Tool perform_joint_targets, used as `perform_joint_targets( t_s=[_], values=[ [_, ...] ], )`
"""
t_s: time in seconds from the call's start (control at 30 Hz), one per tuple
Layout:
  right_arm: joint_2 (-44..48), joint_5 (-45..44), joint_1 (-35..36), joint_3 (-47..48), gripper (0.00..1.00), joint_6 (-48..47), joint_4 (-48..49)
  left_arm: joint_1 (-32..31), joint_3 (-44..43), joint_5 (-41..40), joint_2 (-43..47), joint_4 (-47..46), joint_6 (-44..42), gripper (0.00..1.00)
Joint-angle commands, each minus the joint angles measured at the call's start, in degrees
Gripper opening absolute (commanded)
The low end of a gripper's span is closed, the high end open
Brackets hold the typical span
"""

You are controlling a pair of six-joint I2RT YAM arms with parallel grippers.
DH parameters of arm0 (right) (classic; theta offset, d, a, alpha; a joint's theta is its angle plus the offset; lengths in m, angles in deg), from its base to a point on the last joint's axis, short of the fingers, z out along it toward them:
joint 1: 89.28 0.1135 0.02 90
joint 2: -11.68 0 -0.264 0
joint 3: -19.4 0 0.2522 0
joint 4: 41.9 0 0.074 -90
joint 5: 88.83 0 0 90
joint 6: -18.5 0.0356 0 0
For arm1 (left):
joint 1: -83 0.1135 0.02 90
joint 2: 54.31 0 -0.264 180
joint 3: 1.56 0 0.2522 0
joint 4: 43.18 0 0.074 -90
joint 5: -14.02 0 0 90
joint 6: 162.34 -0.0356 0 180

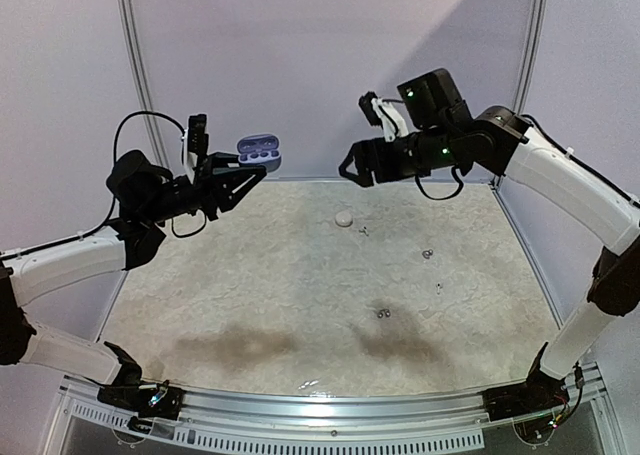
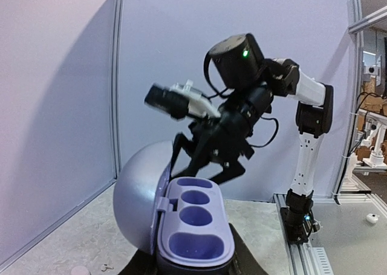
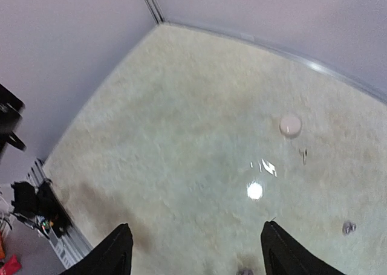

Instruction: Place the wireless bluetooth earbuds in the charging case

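Left gripper (image 1: 254,168): closed on the charging case (image 1: 259,153), which is held up in the air over the far left part of the table (image 1: 250,285).
Charging case: seen open from the left wrist view, with its rounded lid (image 2: 136,196) swung back to the left and its moulded cavities facing up; nothing is seen in the cavities.
Right gripper (image 1: 351,166): raised above the far middle of the table, pointed towards the case but apart from it.
Right fingers (image 3: 115,254): spread wide, with nothing between them; only the table surface and a bud lying on it are seen in the gap.
Wireless bluetooth earbuds (image 1: 383,314): tiny grey buds lying loose on the table, scattered over its right-centre part. All are well below and apart from both grippers.
Earbuds from the right wrist: one bud (image 3: 348,228) is seen low at the right, outside the right finger. Another is at the bottom edge between the fingers, on the table beneath them.
Round white disc (image 1: 344,218): lying on the table below the right gripper, untouched.
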Motion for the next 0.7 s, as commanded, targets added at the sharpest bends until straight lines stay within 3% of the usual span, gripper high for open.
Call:
perform_joint_targets(
  t_s=[0.0, 0.1, 0.37, 0.67],
  values=[
    [-4.25, 3.03, -2.14, -1.06, 0.67, 9.58, -17.48, 0.37, 1.71, -1.82, 0.96, -5.04, 1.72, 0.00],
    [-9.11, 5.48, -3.45, -1.02, 0.55, 11.31, -23.77, 0.37, 2.88, -2.98, 1.31, -6.96, 1.35, 0.00],
    [-21.25, 0.86, -3.46, -1.03, 0.42, 9.75, -30.11, 0.31, 6.01, -2.32, 5.20, -3.81, -2.05, 0.00],
    [-26.24, 2.51, -3.48, 0.63, 0.42, 14.25, -28.38, 0.32, 9.94, -3.51, 10.32, -1.31, -3.51, 0.00]
  ],
)
